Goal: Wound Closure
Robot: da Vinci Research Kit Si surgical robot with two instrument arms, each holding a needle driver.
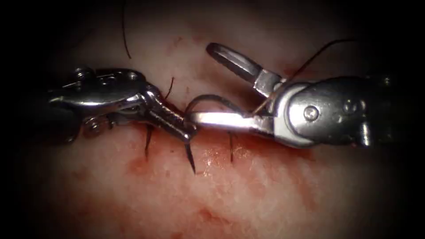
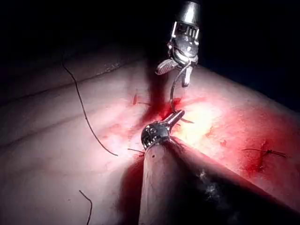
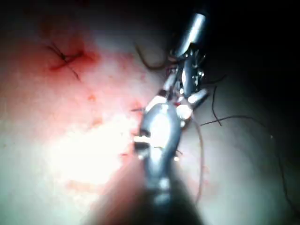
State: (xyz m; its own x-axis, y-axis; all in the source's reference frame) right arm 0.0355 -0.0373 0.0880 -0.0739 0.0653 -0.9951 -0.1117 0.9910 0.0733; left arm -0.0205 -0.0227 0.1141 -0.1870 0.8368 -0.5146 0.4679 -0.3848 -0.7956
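Left arm's tool (image 1: 188, 132) enters from pic left in endoscope view, w/ jaws closed on the needle (image 1: 191, 157) near its pointed end; dark tip projects downward past the jaws, free above the tissue (image 1: 265, 194) surface. Needle body arcs up & right from the grip as a dark curve toward the right arm's tool (image 1: 201, 84). Whether any part of the curve lies in the tissue: can't tell.

Centre: the cut (image 1: 212, 146) runs roughly left-right beneath both tools, marked by red fluid (image 1: 137, 166) along its line. Short dark stitch ends (image 1: 230, 148) stand across it, one under the left tool's wrist, one just right of the needle tip.

Right: right arm's tool w/ jaws wide apart, one jaw angled up & left, the other lying level w/ its tip beside the left tool's jaws, at the needle's curve. Nothing is clamped betw. them. Thread (image 1: 318, 53) passes at the hinge of these jaws & rises up-right off the tissue. Separate loose strand (image 1: 126, 40) lies on the tissue above the left tool.

Left wrist view: left tool (image 2: 178, 115) on its shaft, jaws together; needle (image 2: 174, 89) curves from it up to the right tool (image 2: 176, 72), whose jaws are spread. Thread (image 2: 84, 112) trails across pale tissue (image 2: 56, 164); finished stitch (image 2: 267, 151) sits well apart.

Right wrist view: right tool's wrist (image 3: 161, 119) seen from behind, left tool (image 3: 192, 70) beyond it; jaw detail unclear there.
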